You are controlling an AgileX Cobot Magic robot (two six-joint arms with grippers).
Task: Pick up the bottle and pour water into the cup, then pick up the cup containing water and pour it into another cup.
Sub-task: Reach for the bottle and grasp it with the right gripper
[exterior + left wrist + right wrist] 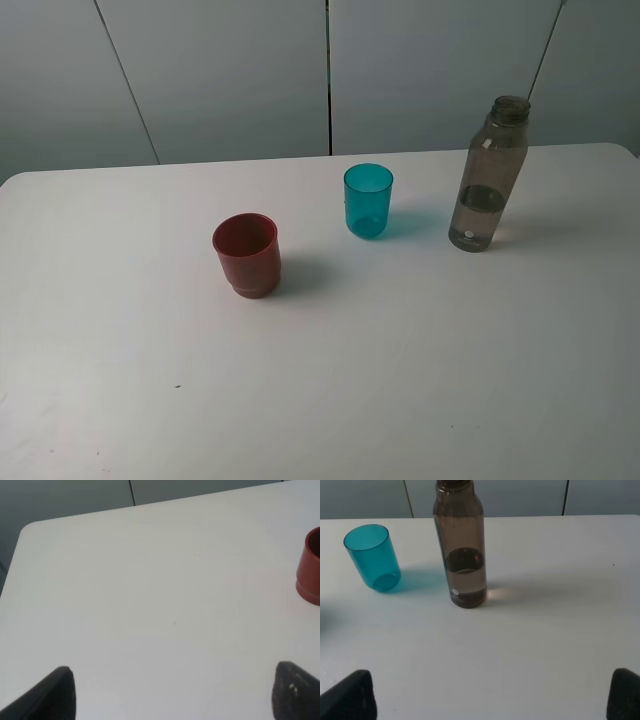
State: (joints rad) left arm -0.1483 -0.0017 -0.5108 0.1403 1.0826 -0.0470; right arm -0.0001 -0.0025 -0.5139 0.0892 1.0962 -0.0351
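The smoky grey-brown bottle (487,175) stands upright and uncapped at the back right of the white table (400,380), with water in its lower part. The teal cup (368,200) stands upright to its left, and the dark red cup (246,255) sits nearer the front left. Neither arm shows in the exterior high view. In the right wrist view the bottle (460,547) and teal cup (372,557) stand well ahead of my open right gripper (490,695). My left gripper (175,692) is open over bare table, with the red cup (310,567) at the frame edge.
Grey wall panels (320,70) rise behind the table's rounded back edge. A few small dark specks (178,386) mark the white surface near the front left.
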